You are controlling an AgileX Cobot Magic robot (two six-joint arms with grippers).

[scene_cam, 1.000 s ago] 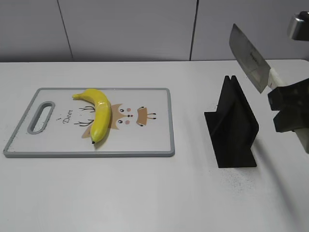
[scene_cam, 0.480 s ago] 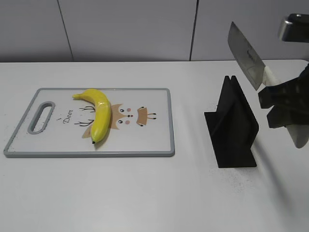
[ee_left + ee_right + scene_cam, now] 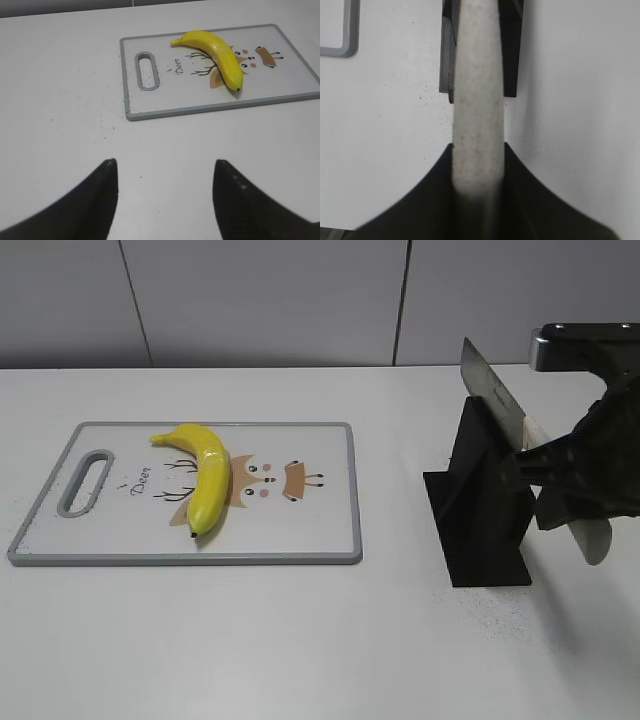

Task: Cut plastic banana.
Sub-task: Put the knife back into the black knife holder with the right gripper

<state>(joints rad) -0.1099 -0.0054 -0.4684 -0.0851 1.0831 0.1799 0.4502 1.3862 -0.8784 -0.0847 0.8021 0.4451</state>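
Note:
The plastic banana [image 3: 203, 474] is bright yellow and lies on the white cutting board [image 3: 310, 530], left of the deer drawing. It also shows in the left wrist view [image 3: 217, 52]. My right gripper [image 3: 560, 475] is shut on the white handle [image 3: 477, 115] of a cleaver. The cleaver's steel blade [image 3: 492, 393] points up and to the left, just above the black knife stand [image 3: 485, 502]. My left gripper [image 3: 165, 172] is open and empty over bare table, well short of the board, and is out of the exterior view.
The board [image 3: 210, 102] has a grey rim and a handle slot [image 3: 87, 480] at its left end. The black knife stand is between the board and my right arm. A grey wall runs behind the white table [image 3: 300, 640].
My right gripper has carried the cleaver to the left and down, from high at the right edge to just above the black stand. The banana and board have not moved.

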